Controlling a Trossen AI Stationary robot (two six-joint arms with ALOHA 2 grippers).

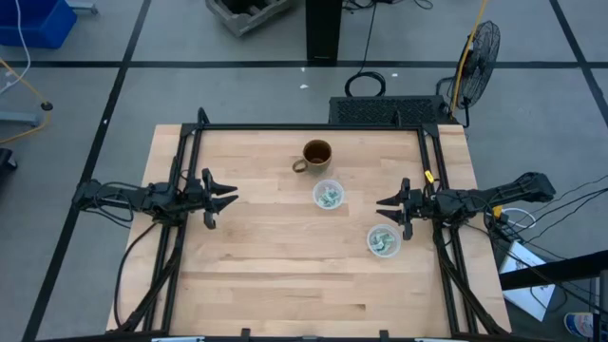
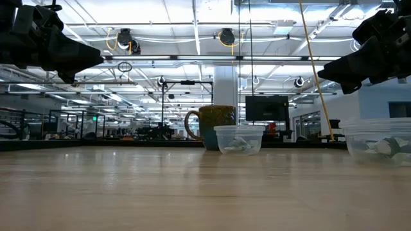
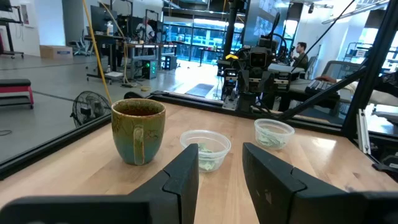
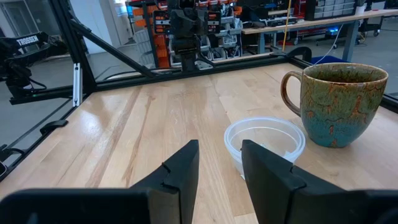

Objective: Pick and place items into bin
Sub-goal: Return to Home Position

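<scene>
Items: pale packets [image 1: 330,197], all inside two clear bins. Far bin [image 1: 316,193] stands just beside the mug [image 1: 316,154]; near bin [image 1: 370,239] sits right, near the right gripper [image 1: 384,203]. None seen loose on the table [image 1: 266,275]. Left gripper [image 1: 226,197] and right gripper: at opposite sides, fingers parted, empty. Sorting looks complete.

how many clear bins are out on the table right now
2. One clear bin sits beside the brown mug; the other clear bin sits nearer the right hand. Both hold pale packets. None looks hidden.
</scene>
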